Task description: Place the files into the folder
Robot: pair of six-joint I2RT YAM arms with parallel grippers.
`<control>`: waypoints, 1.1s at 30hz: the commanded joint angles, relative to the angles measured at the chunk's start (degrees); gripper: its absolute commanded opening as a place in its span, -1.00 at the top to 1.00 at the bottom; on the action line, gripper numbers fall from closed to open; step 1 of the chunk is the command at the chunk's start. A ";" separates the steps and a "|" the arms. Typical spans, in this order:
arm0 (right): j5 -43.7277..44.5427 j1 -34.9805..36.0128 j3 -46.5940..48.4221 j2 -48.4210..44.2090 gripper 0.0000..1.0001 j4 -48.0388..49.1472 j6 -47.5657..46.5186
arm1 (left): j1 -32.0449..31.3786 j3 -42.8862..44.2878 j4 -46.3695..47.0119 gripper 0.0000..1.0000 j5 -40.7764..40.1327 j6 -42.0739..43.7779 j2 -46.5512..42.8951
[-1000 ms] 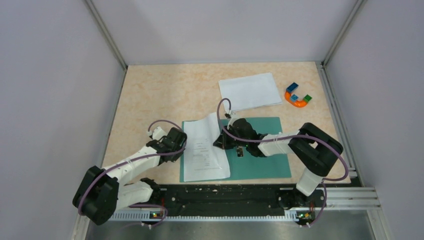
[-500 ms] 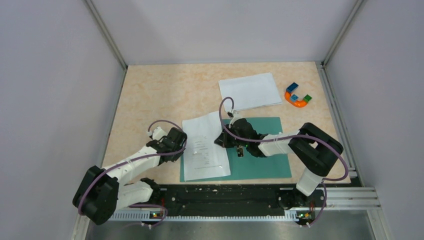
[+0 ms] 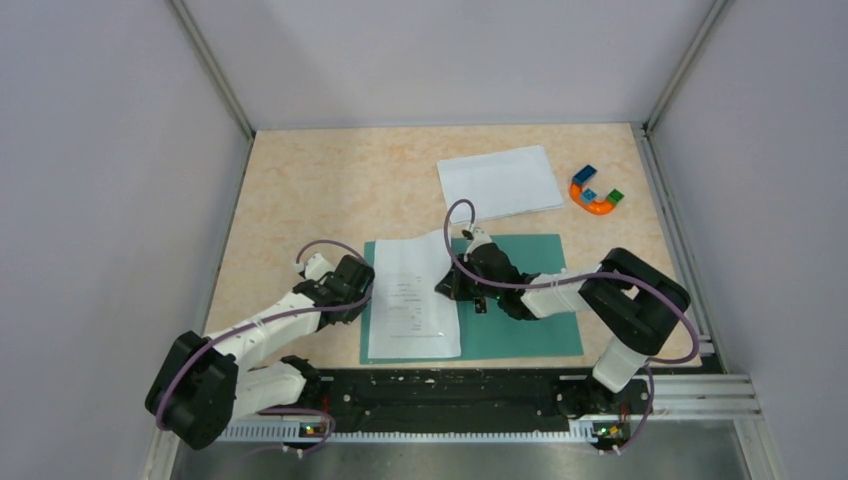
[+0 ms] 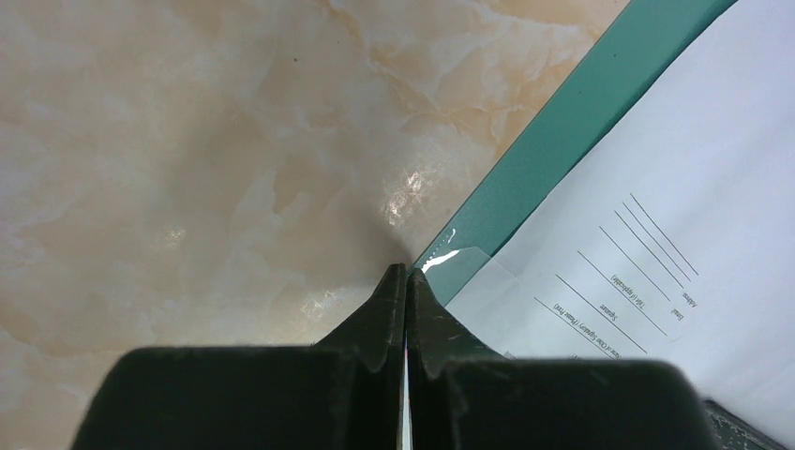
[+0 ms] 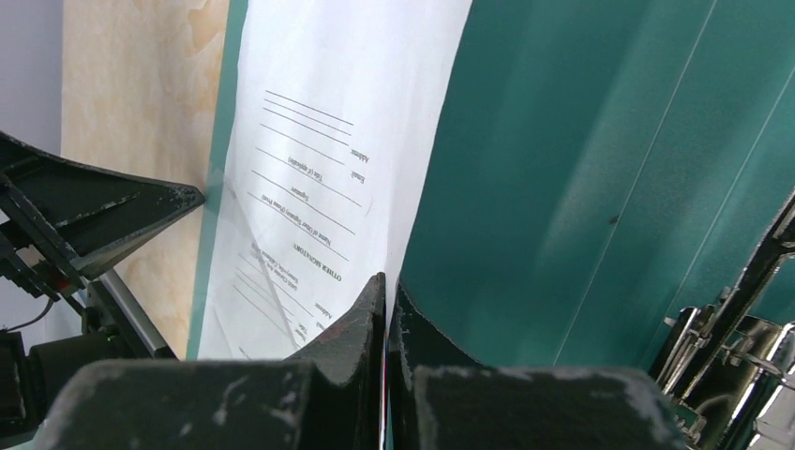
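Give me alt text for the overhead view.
A printed sheet lies on the left half of a teal folder, left gripper at the folder's left edge, right gripper at the sheet's right edge. A second white sheet and a colourful toy lie behind.

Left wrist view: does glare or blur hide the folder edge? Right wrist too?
Left wrist: one small white glare spot on the folder edge, sheen on the table; file print sharp. Right wrist: soft sheen bands on the folder, print readable.
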 commanded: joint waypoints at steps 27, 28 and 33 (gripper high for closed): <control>6.80 1.93 0.35 -2.12 1.00 2.56 3.09 | -1.47 -2.46 -1.31 1.00 2.66 -1.59 2.64; 6.55 1.88 0.26 -1.96 1.00 2.89 3.15 | -1.51 -2.46 -1.38 1.00 2.67 -1.64 2.68; 5.97 1.88 -0.51 -1.05 1.00 4.13 4.03 | -1.52 -2.50 -1.36 1.00 2.80 -1.68 2.73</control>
